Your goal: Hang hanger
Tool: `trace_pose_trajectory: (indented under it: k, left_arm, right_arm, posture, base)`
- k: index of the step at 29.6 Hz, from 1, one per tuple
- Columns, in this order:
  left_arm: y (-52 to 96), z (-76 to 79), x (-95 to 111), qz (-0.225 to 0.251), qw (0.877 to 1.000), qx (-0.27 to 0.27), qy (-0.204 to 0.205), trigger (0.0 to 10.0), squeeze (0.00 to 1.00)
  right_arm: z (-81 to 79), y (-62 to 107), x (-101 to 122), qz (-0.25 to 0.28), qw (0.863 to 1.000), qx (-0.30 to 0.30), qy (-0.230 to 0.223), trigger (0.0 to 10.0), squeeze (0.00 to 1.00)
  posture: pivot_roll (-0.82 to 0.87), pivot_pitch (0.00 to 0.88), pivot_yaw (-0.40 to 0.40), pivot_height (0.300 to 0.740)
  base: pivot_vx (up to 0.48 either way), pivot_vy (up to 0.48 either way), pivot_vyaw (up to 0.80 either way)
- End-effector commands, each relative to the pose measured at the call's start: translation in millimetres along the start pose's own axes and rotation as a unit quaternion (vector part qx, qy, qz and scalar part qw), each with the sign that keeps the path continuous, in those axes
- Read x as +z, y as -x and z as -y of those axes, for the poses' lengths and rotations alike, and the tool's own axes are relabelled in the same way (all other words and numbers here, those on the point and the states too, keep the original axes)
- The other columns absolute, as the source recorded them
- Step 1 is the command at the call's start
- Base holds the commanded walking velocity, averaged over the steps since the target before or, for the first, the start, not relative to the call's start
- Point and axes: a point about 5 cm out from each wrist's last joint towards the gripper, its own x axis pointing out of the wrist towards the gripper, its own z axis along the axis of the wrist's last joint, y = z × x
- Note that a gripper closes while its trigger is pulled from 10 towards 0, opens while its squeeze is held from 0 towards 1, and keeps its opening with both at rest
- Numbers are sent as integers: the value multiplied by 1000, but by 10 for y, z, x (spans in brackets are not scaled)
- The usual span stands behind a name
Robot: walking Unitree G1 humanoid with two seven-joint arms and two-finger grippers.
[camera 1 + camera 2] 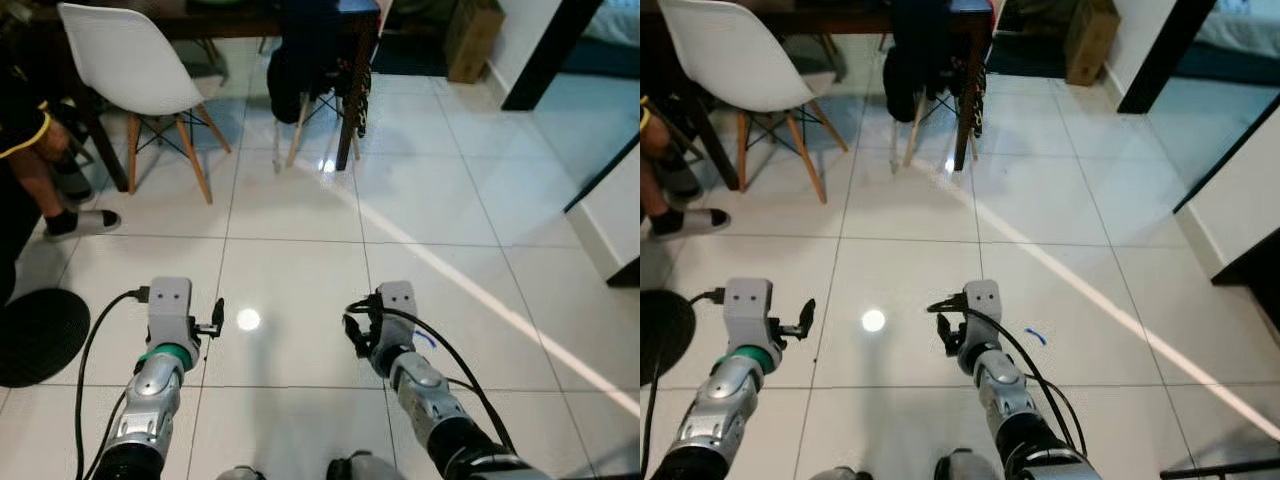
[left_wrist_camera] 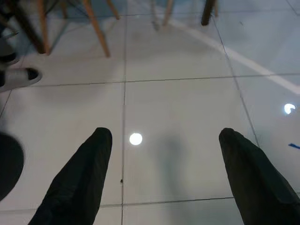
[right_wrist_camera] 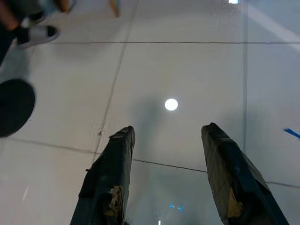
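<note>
Both arms reach forward over a glossy white tile floor (image 1: 300, 200). My left gripper (image 1: 214, 322) hovers high above the tiles, and the left wrist view has its two black fingers (image 2: 84, 173) spread wide with only floor between them. My right gripper (image 1: 356, 325) is held alongside at the same height. Its taped fingers (image 3: 112, 178) are also apart and hold nothing. A dark garment or bag (image 1: 310, 60) hangs on a chair at the dark table ahead.
A white chair with wooden legs (image 1: 130, 60) stands ahead on the left. A seated person's leg and slipper (image 1: 80, 222) are at the far left, above a round black mat (image 1: 35, 335). A cardboard box (image 1: 472, 38) is at the back right, and a white wall edge (image 1: 615, 220) runs along the right.
</note>
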Motion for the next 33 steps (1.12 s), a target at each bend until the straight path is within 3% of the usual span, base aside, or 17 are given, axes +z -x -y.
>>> trace_pose_trajectory:
  k: [1, 9, 33]
  left_arm:
    - [12, 76, -29, -6, 1000, -14, 3, 10000, 0]
    - [14, 70, -29, -7, 1000, -14, 2, 10000, 0]
    - [20, 55, -9, -3, 1000, -8, 6, 10000, 0]
  right_arm:
    - [81, 47, -89, -16, 1000, -16, -5, 10000, 0]
    - [75, 44, -86, -15, 1000, -17, -10, 10000, 0]
    - [24, 10, -23, -6, 1000, -1, -1, 10000, 0]
  posture:
    - [45, 79, 15, 740]
    - [47, 81, 19, 740]
    - [57, 83, 6, 740]
  base:
    - [289, 0, -800]
    - [289, 0, -800]
    - [284, 0, 0]
